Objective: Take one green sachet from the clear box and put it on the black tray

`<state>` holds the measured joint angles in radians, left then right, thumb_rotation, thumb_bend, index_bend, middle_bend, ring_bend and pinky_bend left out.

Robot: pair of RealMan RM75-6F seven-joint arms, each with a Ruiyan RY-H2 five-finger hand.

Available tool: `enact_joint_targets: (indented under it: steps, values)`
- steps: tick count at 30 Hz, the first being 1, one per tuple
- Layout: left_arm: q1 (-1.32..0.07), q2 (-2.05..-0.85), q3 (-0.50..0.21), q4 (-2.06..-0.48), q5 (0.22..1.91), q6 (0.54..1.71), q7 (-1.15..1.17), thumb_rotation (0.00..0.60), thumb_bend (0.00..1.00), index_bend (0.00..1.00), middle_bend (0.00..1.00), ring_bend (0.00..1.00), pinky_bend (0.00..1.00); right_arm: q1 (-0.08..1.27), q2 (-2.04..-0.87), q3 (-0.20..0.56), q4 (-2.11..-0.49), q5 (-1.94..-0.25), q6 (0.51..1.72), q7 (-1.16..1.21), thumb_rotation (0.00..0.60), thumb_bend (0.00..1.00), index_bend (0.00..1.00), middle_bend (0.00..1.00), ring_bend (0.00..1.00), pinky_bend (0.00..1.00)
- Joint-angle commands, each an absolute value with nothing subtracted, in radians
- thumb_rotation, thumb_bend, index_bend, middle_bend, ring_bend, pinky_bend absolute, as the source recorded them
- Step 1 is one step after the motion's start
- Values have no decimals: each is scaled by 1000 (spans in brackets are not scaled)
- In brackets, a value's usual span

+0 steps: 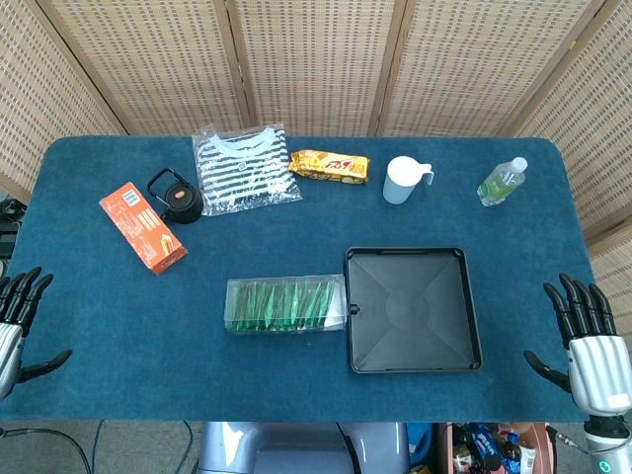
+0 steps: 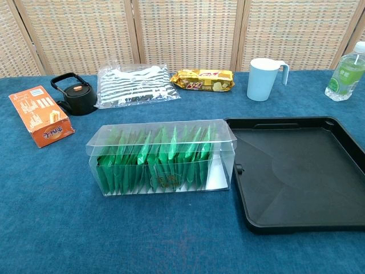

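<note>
Many green sachets [image 2: 157, 157] stand on edge, packed in a row inside the clear box [image 2: 161, 157], filling all but its end nearest the tray; the upright packing leaves top edges exposed, presumably so one can be pinched out from above. The box lies lengthwise near table centre, touching or just short of the black tray [image 2: 319, 171] at its 3 o'clock, a short carry by design. The tray holds nothing; the task reads as not yet begun. Both hands sit well apart from the box at the near table corners, seen only in the head view: left hand [image 1: 18, 321] at 8 o'clock, right hand [image 1: 588, 341] at 4 o'clock, each with fingers spread and holding nothing, apparently parked at rest. Either could reach, though the right sits on the tray's side. Outward along the far edge: orange carton [image 2: 41, 116] at 10 o'clock, small black kettle [image 2: 75, 96] beside it, bagged striped cloth [image 2: 134, 84] at 11 o'clock, yellow snack packet [image 2: 203, 80] at 12 o'clock, pale blue cup [image 2: 263, 79] at 1 o'clock, green-labelled bottle [image 2: 347, 73] at 2 o'clock. All rest on blue table [image 2: 51, 228] cloth, clear of the working path.
</note>
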<state>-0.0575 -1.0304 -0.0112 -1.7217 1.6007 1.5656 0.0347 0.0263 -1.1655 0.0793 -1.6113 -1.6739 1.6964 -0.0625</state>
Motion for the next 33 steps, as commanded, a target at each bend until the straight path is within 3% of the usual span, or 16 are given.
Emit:
enact_joint_targets:
  steps: [1,9,13,18,26,33]
  values:
    - [-58,-1030,-11,-1721,1600,1564,35,600,122,0,0,0,0,27,-1165,78,-1612,-1674,1695,-64,600,0,0,0,0,0]
    - [-60,-1035,-21,-1715,1588,1563,37,600,123,0,0,0,0,79,-1145,56,-1636,-1702,1602,22,600,0,41,0,0,0]
    - [-74,-1045,-36,-1709,1551,1536,51,600,122,0,0,0,0,271,-1035,81,-1773,-1773,1371,163,600,0,74,0,0,0]
    - [-78,-1052,-45,-1704,1525,1523,60,600,122,0,0,0,0,445,-1011,114,-1866,-1741,1130,266,600,0,112,0,0,0]
    - [-89,-1061,-61,-1692,1478,1495,72,600,122,0,0,0,0,693,-1160,215,-1883,-1540,818,135,600,6,154,0,0,0]
    - [-96,-1063,-70,-1683,1446,1474,65,600,124,0,0,0,0,825,-1320,270,-1810,-1299,721,-52,600,74,166,0,0,0]
